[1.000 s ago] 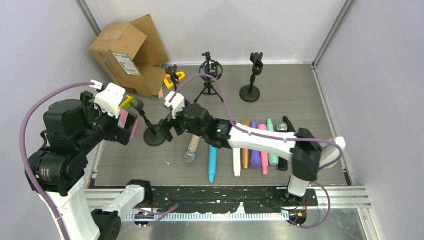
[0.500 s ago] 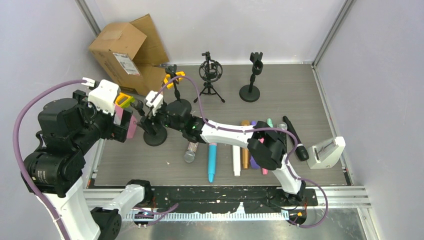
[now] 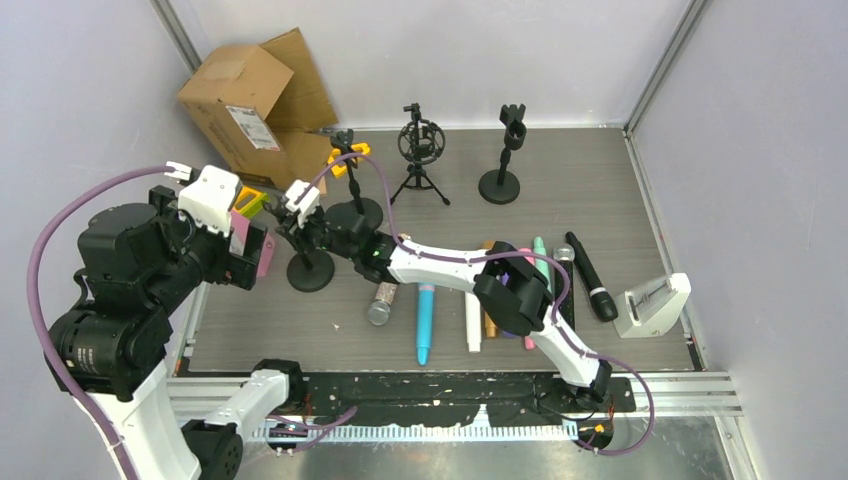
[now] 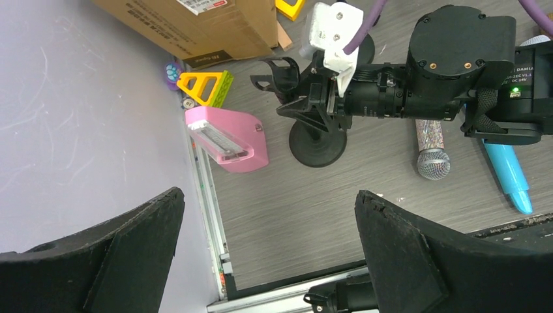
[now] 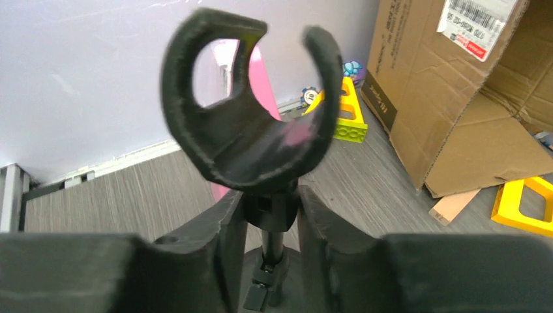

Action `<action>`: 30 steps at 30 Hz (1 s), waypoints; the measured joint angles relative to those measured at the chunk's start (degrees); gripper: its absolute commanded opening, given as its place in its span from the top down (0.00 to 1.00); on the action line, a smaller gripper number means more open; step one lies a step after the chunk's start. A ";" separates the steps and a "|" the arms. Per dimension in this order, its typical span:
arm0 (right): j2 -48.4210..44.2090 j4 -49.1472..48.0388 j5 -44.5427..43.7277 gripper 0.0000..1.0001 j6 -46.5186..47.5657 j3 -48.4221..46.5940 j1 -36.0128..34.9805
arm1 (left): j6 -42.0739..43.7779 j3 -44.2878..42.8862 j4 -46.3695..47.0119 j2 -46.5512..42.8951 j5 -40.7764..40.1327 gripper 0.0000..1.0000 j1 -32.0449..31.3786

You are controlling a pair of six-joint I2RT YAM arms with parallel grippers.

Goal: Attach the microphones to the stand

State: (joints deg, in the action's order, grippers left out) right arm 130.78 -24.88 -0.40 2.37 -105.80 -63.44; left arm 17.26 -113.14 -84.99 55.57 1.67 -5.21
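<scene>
A black desk stand (image 3: 310, 271) with a C-shaped clip (image 5: 251, 124) stands at the left of the mat. My right gripper (image 5: 270, 215) is shut on its neck joint just under the clip, one finger (image 5: 228, 228) on each side; the left wrist view shows that gripper (image 4: 306, 107) above the stand's round base (image 4: 317, 145). The microphones lie in a row on the mat: silver-glitter (image 3: 382, 300), cyan (image 3: 425, 325), white (image 3: 473, 330), black (image 3: 590, 275), others partly hidden under the right arm. My left gripper (image 4: 267, 202) hovers open and empty at the left edge.
A pink holder (image 4: 228, 140) and yellow blocks (image 4: 205, 88) lie left of the stand. A cardboard box (image 3: 255, 110) fills the far left corner. A tripod shock mount (image 3: 420, 150) and two more stands (image 3: 505, 150) are at the back. A white holder (image 3: 655, 300) sits at right.
My right arm has stretched further left to the stand and its jaws have closed round the neck under the clip. The left arm barely shifted and stays open.
</scene>
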 measured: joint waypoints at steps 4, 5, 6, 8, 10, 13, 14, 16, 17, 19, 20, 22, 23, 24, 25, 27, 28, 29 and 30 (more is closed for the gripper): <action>-0.46 -2.40 -0.35 0.86 0.07 1.84 0.33 | 0.00 0.00 0.59 -0.20 0.15 0.00 0.00; -0.87 -2.99 -0.22 0.89 0.17 2.69 0.37 | 0.00 0.09 0.79 -0.20 0.15 0.00 0.00; -1.60 -3.67 -0.17 0.90 0.13 3.91 0.37 | -0.02 0.33 1.11 -0.22 0.15 0.00 0.00; -2.82 -4.33 0.39 0.92 0.13 5.84 0.46 | -0.07 0.63 1.46 -0.26 0.13 0.00 0.00; -4.48 -4.66 1.66 0.93 0.07 7.98 0.70 | -0.09 1.01 1.68 -0.35 0.13 0.00 0.00; -7.08 -4.52 3.87 0.95 -0.35 11.10 1.09 | -0.09 1.25 1.81 -0.50 0.11 0.00 0.00; -8.07 -4.35 4.70 0.95 -0.57 12.24 1.25 | -0.09 1.29 1.90 -0.59 0.11 0.00 0.00; -10.36 -3.45 6.32 0.95 -0.92 14.62 1.46 | -0.09 1.33 2.03 -0.83 0.11 0.00 0.00; -11.34 -3.06 6.99 0.95 -1.18 15.74 1.60 | -0.11 1.40 2.03 -0.98 0.11 0.00 0.00; -13.64 -2.08 8.55 0.95 -1.88 18.32 1.79 | -0.11 1.70 2.08 -1.33 0.11 0.00 0.00; -14.58 -1.60 9.11 0.95 -2.14 19.34 1.79 | -0.11 1.90 2.14 -1.51 0.11 0.00 0.00; -16.61 -0.20 10.40 0.95 -2.51 21.35 1.70 | -0.11 2.54 2.45 -1.88 0.11 0.00 0.00; -17.53 0.39 10.88 0.95 -2.54 22.27 1.62 | -0.11 2.84 2.67 -2.03 0.11 0.00 0.00; -18.51 0.90 11.32 0.95 -2.51 23.30 1.49 | -0.11 3.10 2.86 -2.14 0.11 0.01 0.00; -19.26 1.20 11.58 0.95 -2.49 24.09 1.33 | -0.11 3.32 3.06 -2.23 0.11 0.00 0.00; -21.03 2.21 11.85 0.95 -2.43 25.79 1.03 | -0.13 3.63 3.30 -2.25 0.11 0.00 0.00; -21.77 2.38 11.91 0.95 -2.32 26.62 0.90 | -0.13 3.76 3.39 -2.25 0.13 0.00 0.00; -22.73 2.36 11.93 0.94 -2.10 27.85 0.72 | -0.13 4.00 3.48 -2.29 0.13 0.00 0.00; -23.78 2.40 11.96 0.95 -1.75 29.05 0.46 | -0.13 4.35 3.67 -2.38 0.15 0.00 0.00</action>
State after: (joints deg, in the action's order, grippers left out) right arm 107.00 -22.48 11.55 0.62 -76.75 -62.98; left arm 17.12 -108.79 -81.32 53.19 1.83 -5.21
